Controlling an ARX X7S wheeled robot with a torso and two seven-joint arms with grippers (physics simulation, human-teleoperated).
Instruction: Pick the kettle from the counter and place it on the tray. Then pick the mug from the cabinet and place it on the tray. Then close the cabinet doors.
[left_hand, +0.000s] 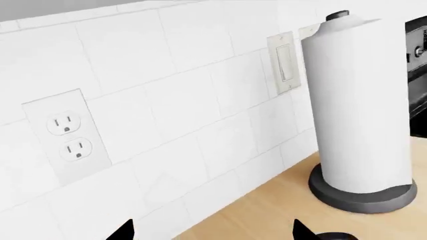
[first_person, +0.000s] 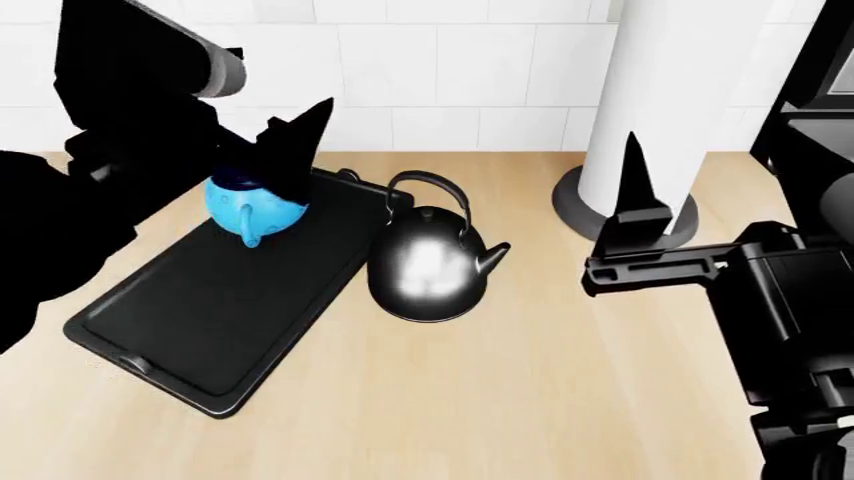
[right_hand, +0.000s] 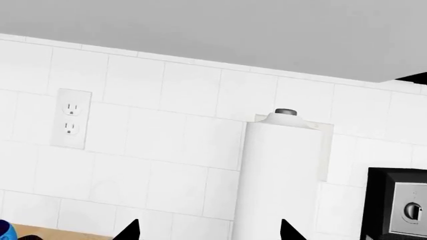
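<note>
Bright even simulator light, sharp focus, white glare on kettle, faint shadows, black arms featureless

White tiled wall, outlet, light switch

Head cam looks steeply down on the light beige wood-grain bench from close above, white tiled wall at the far edge. Both wrist cams sit low and face that wall, the right one tilted higher. All three catch the tall white paper-towel roll on its dark round base.
</note>
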